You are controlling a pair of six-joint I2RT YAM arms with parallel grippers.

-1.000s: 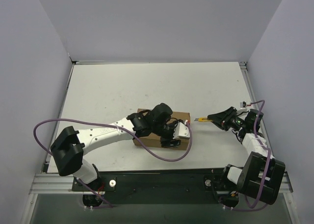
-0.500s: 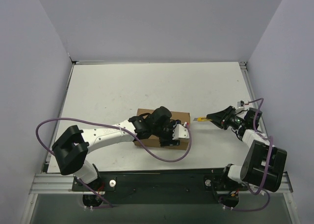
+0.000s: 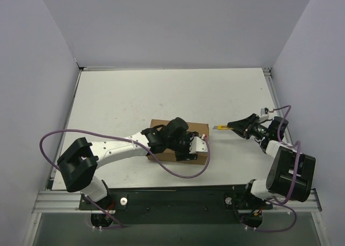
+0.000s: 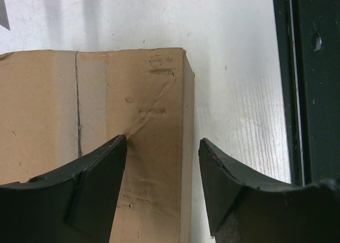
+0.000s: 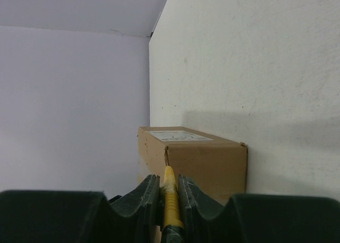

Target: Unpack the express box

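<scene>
The express box (image 3: 159,128) is a brown carton lying shut on the white table, with its centre seam (image 4: 77,94) showing in the left wrist view. My left gripper (image 3: 199,145) is open at the box's right end. One finger (image 4: 101,174) rests over the top face and the other finger (image 4: 228,184) hangs beside the box's near side. My right gripper (image 3: 241,128) is shut on a yellow utility knife (image 3: 222,129), whose blade points left at the box's right end and stops just short of it. In the right wrist view the knife (image 5: 170,200) lines up with the box (image 5: 204,160).
A white label (image 5: 178,135) sits on the box's far side. Purple cables (image 3: 183,171) loop off both arms beside the box. The black base rail (image 4: 311,83) runs along the table's near edge. Lilac walls (image 3: 178,25) close in three sides of the table.
My right arm's elbow has swung away from me and its gripper with the knife has edged slightly farther from me. The left arm has barely shifted on the box.
</scene>
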